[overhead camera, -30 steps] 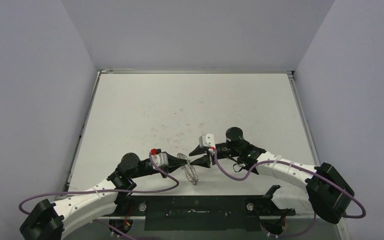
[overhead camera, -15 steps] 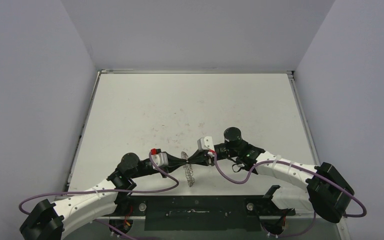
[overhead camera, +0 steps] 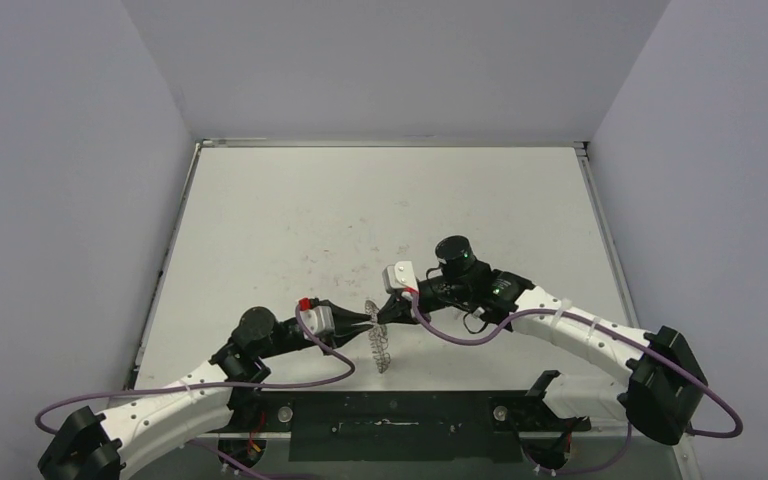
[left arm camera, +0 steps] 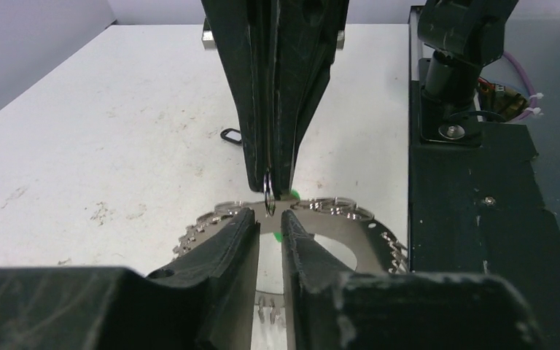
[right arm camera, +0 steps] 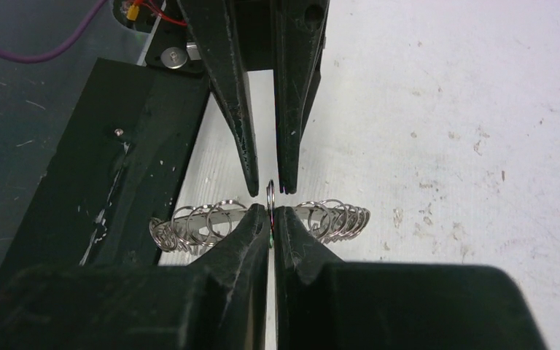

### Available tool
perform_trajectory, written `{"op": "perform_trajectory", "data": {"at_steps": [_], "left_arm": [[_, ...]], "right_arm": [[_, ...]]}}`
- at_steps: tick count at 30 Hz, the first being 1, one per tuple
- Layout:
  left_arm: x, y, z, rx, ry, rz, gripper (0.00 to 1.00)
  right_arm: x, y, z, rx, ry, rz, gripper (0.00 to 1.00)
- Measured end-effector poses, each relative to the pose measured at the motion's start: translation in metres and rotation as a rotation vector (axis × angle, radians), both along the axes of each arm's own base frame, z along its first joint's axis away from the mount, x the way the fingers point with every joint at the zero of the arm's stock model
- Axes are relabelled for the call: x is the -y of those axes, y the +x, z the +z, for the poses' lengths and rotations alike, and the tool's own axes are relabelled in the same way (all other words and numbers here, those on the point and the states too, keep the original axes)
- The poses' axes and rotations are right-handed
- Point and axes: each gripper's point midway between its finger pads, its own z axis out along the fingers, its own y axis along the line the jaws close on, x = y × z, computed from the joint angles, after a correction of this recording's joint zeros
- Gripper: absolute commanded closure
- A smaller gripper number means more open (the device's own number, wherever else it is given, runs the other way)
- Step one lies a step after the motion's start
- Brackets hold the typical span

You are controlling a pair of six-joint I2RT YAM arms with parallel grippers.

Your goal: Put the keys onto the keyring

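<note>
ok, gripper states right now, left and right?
Left gripper: jaws slightly open, no grip visible.
Right gripper: jaws shut on a small wire loop at the keyring edge.

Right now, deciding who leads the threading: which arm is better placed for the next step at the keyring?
Right, probably. The right end effector is shut on a small wire loop at the keyring; the left end effector has its jaws apart, gripping nothing.

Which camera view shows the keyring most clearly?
The left wrist view: the keyring shows its flat face, opening and loops. The right wrist view shows only its loops edge-on; in the top view it is tiny.
</note>
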Motion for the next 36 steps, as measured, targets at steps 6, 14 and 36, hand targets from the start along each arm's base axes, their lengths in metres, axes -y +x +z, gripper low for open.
{"op": "perform_trajectory", "data": {"at_steps": [6,14,36], "left_arm": [[-0.005,0.008,-0.002,-0.010,0.023,0.057,0.78],[-0.008,0.013,0.002,-0.004,0.042,0.088,0.75],[-0.003,0.003,-0.008,-0.033,0.072,0.024,0.83]], "right_arm": [[-0.001,0.002,0.015,0.013,-0.150,-0.012,1.00],[0.005,-0.009,-0.008,-0.058,-0.410,-0.010,1.00],[-0.009,-0.002,-0.020,-0.162,-0.630,-0.099,1.00]]}}
